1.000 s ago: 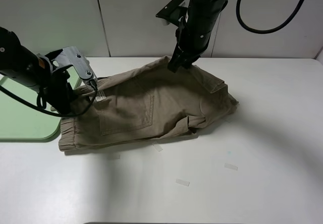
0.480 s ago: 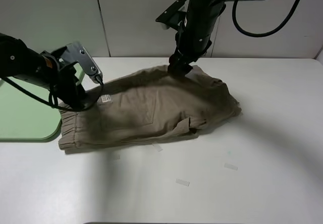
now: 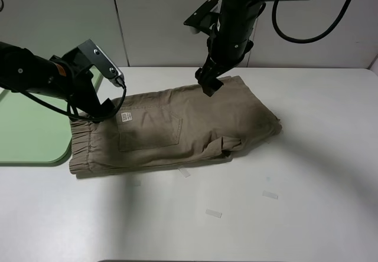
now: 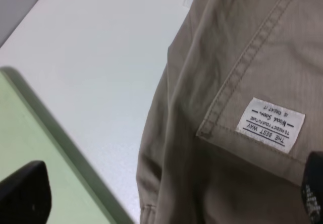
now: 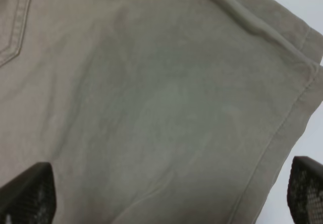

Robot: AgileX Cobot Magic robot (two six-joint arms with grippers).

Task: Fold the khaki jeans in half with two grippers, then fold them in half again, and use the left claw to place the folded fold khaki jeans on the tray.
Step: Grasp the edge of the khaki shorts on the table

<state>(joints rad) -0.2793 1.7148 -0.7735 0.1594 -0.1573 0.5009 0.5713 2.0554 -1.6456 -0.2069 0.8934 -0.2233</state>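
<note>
Once they dropped, khaki jeans (image 3: 177, 126) flattened.

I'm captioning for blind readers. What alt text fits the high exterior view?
The khaki jeans lie folded on a white table, two open black grippers poised over their far edge: the left gripper by the waistband, the right gripper toward the legs. A pale-green tray sits left of the waistband.

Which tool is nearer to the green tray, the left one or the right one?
The left. The left tool is over the waistband end of the khaki jeans, close beside the tray. The right tool hangs over their far edge, much farther from it.
</note>
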